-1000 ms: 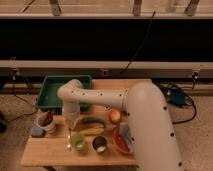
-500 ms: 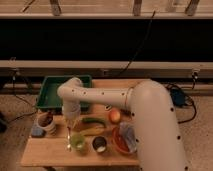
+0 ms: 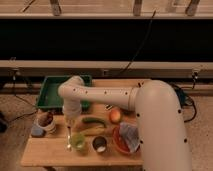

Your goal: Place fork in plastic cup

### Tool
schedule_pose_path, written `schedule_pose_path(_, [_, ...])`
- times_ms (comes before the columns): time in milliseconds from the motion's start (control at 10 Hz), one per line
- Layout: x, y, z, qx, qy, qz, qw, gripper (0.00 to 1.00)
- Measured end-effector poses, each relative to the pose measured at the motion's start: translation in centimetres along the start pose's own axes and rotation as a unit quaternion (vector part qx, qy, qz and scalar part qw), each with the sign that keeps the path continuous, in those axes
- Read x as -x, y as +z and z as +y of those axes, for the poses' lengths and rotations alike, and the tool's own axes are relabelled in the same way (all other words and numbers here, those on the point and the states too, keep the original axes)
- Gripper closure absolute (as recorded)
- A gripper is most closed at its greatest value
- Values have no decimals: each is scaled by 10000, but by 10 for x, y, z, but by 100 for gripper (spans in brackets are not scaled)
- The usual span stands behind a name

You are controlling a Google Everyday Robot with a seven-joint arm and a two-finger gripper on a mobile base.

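Hanging over the near left part of the wooden table (image 3: 50,152), the gripper (image 3: 69,120) sits just above and slightly left of the plastic cup (image 3: 77,140). Whether its fingers are apart or pressed on anything I cannot tell from where I stand. The fork (image 3: 68,136) shows as a thin pale line running down past the cup's left edge, its lower end looking to be at the tabletop, not inside the rim. My worry is that, moved from here, it could nudge the light cup toward the dark cup (image 3: 99,144) just beside it.
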Motion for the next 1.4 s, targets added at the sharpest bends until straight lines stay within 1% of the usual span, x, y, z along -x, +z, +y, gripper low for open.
schedule_pose_path(100, [3, 2, -2, 9, -39, -13, 10000, 36])
schedule_pose_path(300, [6, 5, -7, 26, -110, -26, 9999, 21])
schedule_pose_path(700, [12, 11, -14, 78, -204, -43, 9998, 20])
schedule_pose_path(1400, [9, 27, -10, 225, -147, -75, 9996, 20])
